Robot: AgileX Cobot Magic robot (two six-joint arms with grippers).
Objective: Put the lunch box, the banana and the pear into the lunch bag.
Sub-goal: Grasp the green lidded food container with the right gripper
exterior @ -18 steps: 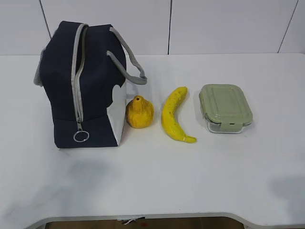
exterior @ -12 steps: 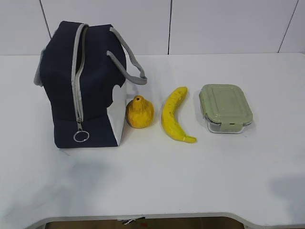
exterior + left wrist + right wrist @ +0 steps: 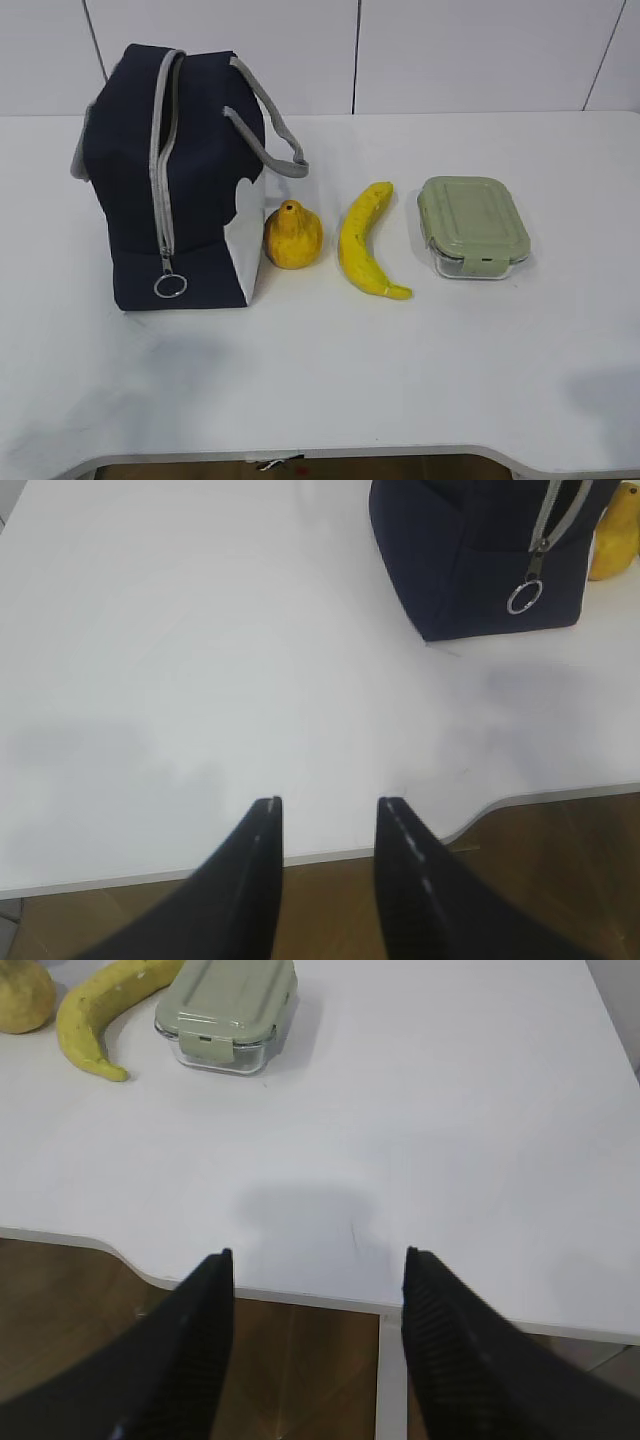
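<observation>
On the white table (image 3: pixel 330 380), lunch bag (image 3: pixel 190 200) before white wall panels (image 3: pixel 450 55).

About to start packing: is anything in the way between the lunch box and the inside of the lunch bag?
Yes. The lunch bag has its grey zipper open, its ring pull near the table. The banana and pear lie between it and the lunch box.

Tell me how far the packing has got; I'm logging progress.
Nothing is packed. The lunch bag looks unzipped; pear, banana and lunch box lie beside it on the table. Left gripper and right gripper are open, holding nothing. Everything remains.
</observation>
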